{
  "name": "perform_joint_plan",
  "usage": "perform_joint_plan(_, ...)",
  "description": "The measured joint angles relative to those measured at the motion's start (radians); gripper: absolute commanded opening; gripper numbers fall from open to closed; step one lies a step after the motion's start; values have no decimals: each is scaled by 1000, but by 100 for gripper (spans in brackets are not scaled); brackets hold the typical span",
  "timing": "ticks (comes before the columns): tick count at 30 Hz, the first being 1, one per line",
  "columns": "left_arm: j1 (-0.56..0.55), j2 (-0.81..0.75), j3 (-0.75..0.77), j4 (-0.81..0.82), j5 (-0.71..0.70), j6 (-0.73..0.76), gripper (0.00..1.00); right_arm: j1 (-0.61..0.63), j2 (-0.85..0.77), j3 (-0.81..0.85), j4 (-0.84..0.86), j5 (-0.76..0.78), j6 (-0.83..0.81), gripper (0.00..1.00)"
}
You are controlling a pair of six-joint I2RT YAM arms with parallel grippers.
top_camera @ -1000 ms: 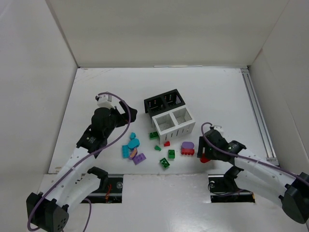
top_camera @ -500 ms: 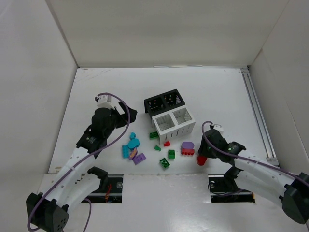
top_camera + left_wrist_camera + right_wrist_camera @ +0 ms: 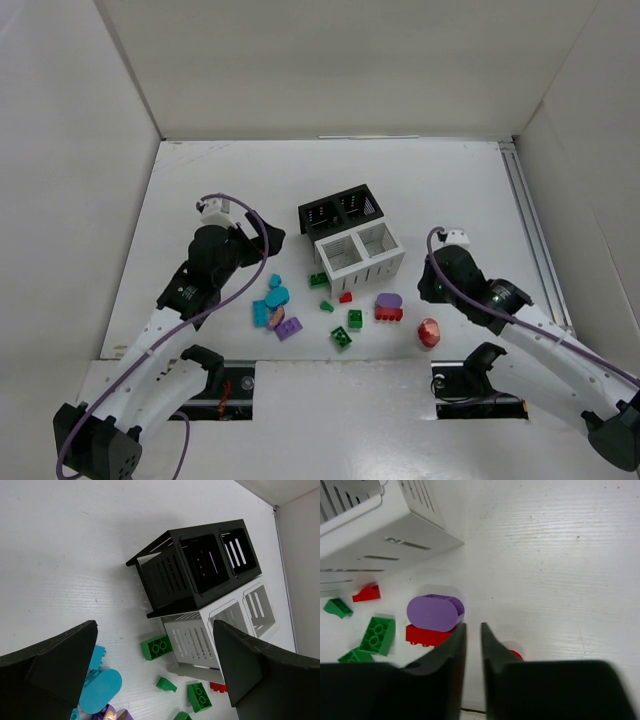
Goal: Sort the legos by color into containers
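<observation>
Legos [image 3: 354,319] lie loose by the middle of the table's [image 3: 200,200] near edge, in front of two slotted plastic bins.
Studded green bricks, rounded teal pieces [image 3: 277,295] and a smooth purple oval [image 3: 435,611] on a red brick [image 3: 425,635] sit before the white bin [image 3: 365,272], which is set against the black bin [image 3: 318,215]. A glossy red rounded piece [image 3: 429,333] lies apart, toward the right. The right gripper [image 3: 473,626] is slightly open with nothing seen between its fingers. The left gripper [image 3: 155,625] hangs wide open, left of the bins.
</observation>
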Motion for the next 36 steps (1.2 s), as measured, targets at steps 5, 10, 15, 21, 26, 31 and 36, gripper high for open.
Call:
perform_joint_plan(5,0,0,0,0,10,-3,100,0,11,1,-52,-9,0,59)
perform_joint_plan(10,0,2,-1,0,24,-3,100,0,21,-103,-104,-72,29,72)
perform_joint_plan(15,0,8,-3,0,39,-3,100,5,18,-168,-118,-109,43,66)
perform_joint_plan(21,0,14,-4,0,51,-3,100,11,61,-196,-58,-151,39,34)
perform_joint_plan(26,0,14,-4,0,57,-10,100,18,84,-178,-42,-143,20,26)
perform_joint_plan(31,0,10,-12,0,68,-12,100,19,46,-35,-29,-95,-151,26)
perform_joint_plan(36,0,4,-20,-6,82,-23,100,19,71,122,201,-128,-395,29)
